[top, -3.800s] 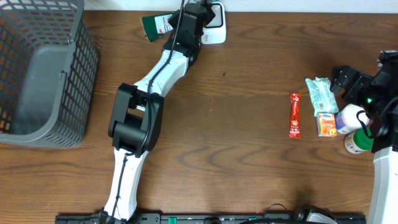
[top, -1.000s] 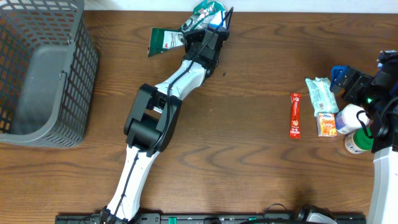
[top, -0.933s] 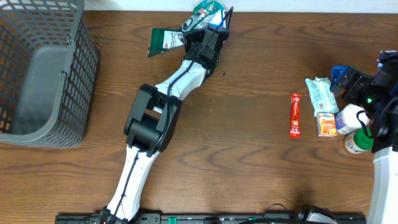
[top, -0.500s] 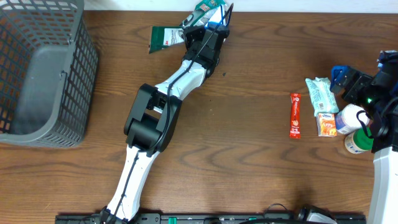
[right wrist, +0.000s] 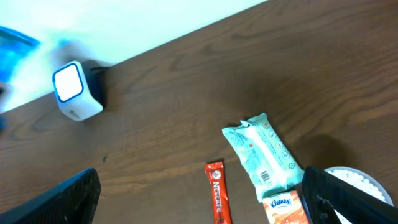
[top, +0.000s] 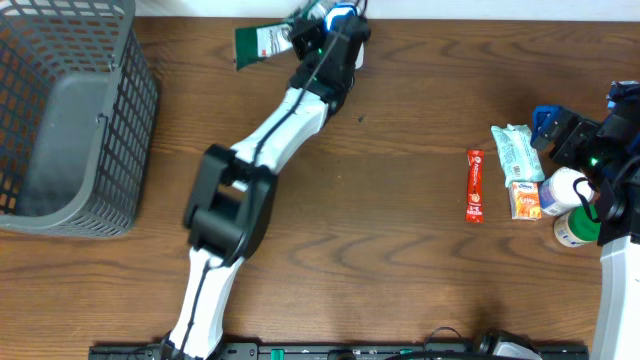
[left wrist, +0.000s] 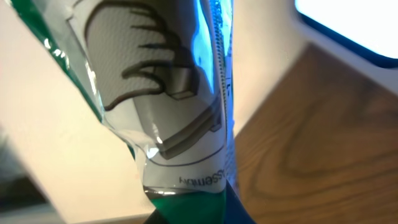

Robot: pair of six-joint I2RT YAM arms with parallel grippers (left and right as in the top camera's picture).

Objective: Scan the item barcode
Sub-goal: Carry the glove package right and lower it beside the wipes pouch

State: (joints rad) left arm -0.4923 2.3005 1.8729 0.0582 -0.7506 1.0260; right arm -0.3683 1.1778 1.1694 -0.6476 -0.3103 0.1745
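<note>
Left pincer (top: 322, 32) clamped shut on a green-and-silver pouch (left wrist: 168, 106), pouch held just beside the white scanner (right wrist: 76, 90) at the surface's (top: 400, 200) far edge, right pincer (right wrist: 200, 174) spread wide, empty, well right of the scanner

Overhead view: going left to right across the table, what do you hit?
grey basket → green packet → red Nescafe stick → pale green wipes pack → white bottle

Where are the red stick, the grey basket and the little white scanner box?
red stick (top: 474, 185), overhead view, its middle.
grey basket (top: 130, 120), overhead view, right wall.
white scanner box (right wrist: 68, 83), right wrist view, lit face.
</note>
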